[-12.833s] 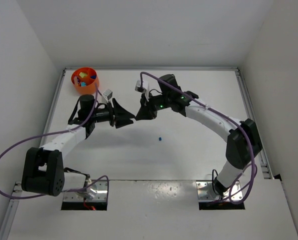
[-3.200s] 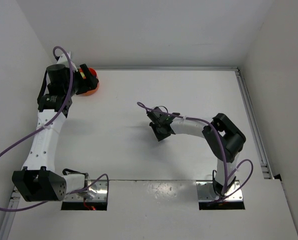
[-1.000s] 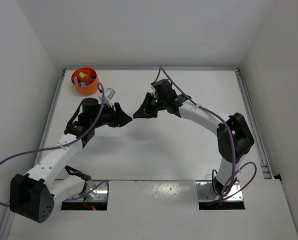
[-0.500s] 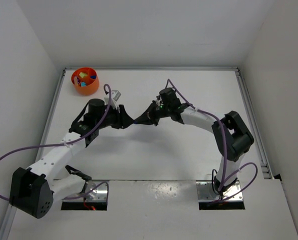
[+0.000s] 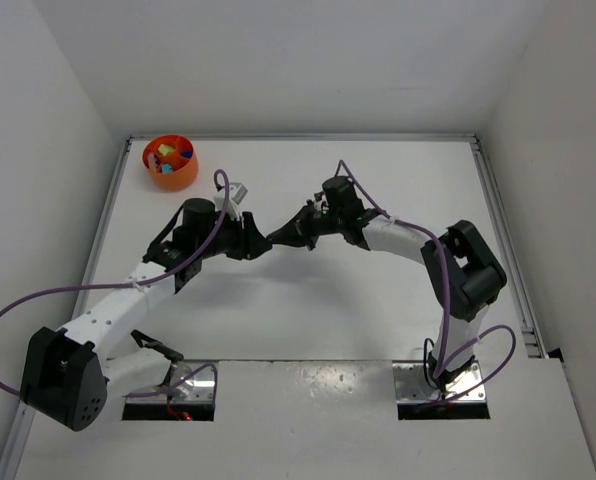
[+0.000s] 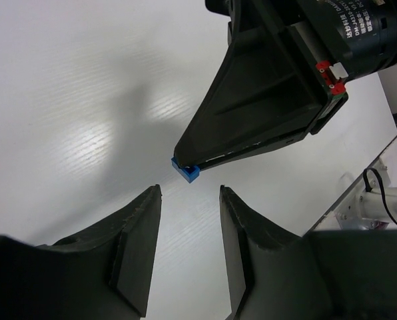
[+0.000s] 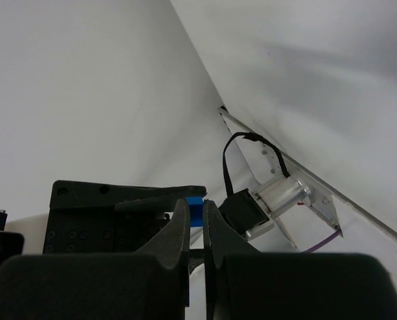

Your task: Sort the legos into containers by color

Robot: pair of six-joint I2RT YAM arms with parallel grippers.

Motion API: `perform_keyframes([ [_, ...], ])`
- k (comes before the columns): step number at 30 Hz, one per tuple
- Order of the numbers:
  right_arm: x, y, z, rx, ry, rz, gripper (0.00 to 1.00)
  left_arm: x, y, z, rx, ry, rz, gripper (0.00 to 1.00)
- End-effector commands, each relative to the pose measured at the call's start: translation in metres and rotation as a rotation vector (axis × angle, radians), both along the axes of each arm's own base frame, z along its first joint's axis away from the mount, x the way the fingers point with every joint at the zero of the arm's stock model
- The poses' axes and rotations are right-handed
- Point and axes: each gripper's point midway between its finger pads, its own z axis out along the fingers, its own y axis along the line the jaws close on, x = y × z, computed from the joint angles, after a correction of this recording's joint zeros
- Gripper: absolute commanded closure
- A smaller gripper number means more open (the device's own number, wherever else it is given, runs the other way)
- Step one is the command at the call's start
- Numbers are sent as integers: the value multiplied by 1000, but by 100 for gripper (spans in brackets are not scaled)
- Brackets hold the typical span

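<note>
Right gripper (image 6: 187,159): fingers together, clamped on a small blue brick (image 6: 185,173) at the very tips. The brick is held over the middle of the white table (image 5: 308,320), between the two arms.

Left gripper (image 6: 189,192): jaws apart, tips just short of the brick and facing it, with no contact seen.

Orange divided bowl (image 5: 178,178): stands at the table's far left corner, well apart from both grippers. Lime, blue and teal pieces (image 5: 166,151) lie in its compartments.
</note>
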Motion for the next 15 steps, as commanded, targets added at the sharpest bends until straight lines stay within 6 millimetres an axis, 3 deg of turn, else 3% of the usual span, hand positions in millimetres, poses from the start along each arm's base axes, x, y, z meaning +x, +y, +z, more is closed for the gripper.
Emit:
perform_keyframes([
  [1,1,3,13,54,-4,8,100,6,-4,14,-10,-58,-3,54],
  [15,-9,6,7,54,19,18,100,11,-1,15,-7,-66,27,58],
])
